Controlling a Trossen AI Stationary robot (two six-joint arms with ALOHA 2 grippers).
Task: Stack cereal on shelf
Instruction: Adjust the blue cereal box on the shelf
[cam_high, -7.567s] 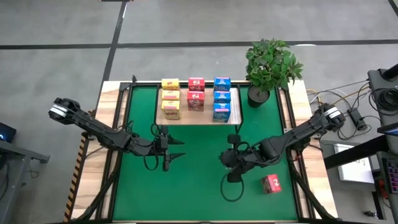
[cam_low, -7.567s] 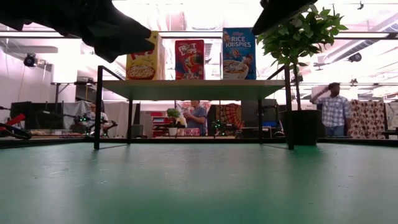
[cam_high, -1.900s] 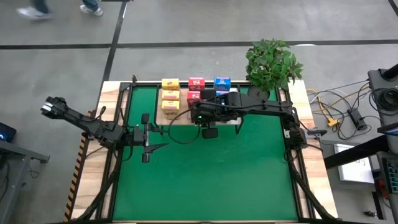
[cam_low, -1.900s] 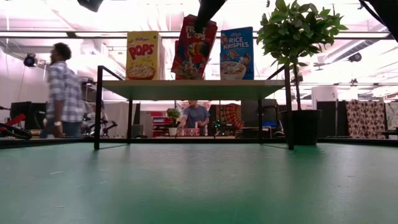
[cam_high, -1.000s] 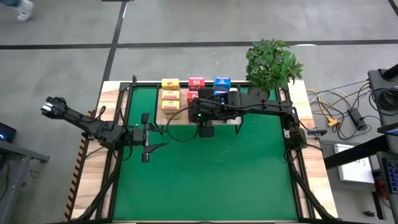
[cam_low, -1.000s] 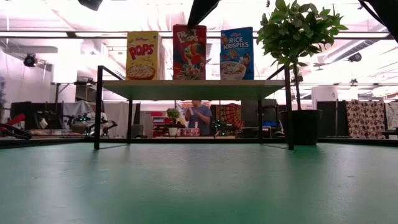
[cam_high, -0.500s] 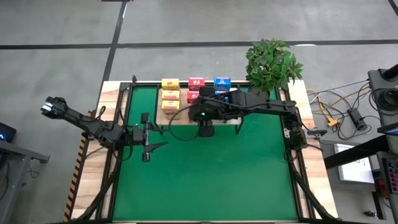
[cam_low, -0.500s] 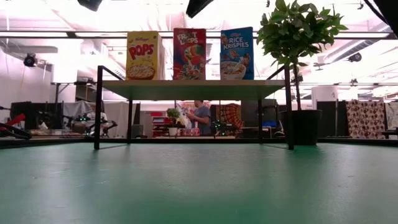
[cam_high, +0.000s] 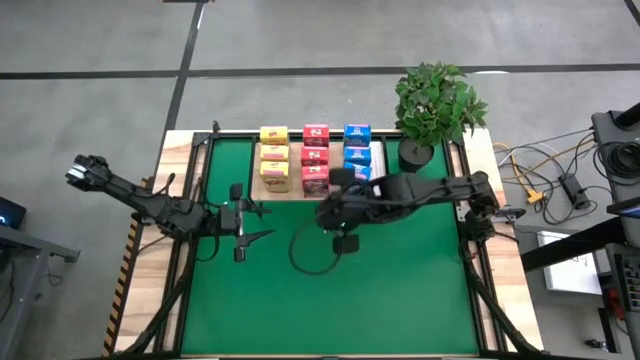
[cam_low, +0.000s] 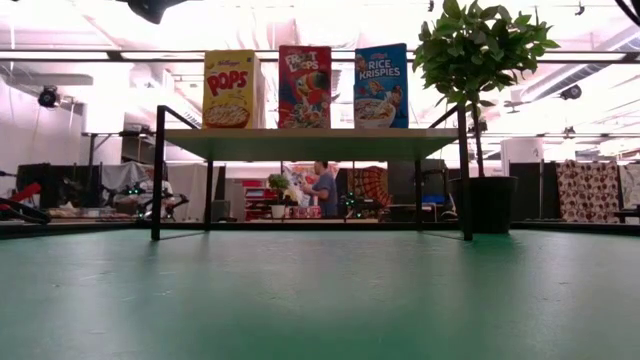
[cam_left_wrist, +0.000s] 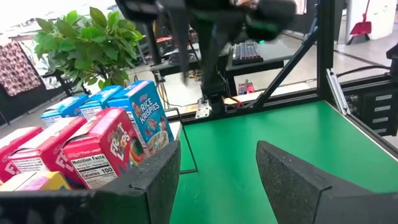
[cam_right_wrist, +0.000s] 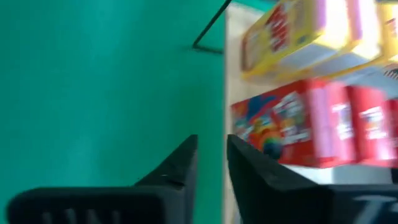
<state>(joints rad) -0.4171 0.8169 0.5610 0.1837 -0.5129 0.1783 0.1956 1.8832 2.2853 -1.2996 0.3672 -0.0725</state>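
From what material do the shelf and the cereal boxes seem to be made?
The shelf: apparently light wood with a matte, pale grain top, on thin black legs, probably metal. The cereal boxes: likely printed cardboard with a slight sheen, judging by their sharp folded edges and bright graphics.

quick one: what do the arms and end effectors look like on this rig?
Two slim dark jointed arms. The left arm has a pale band at its outer end; the right arm trails a black cable loop. Each end effector carries two matte black wedge-shaped fingers, seen also on the right end effector.
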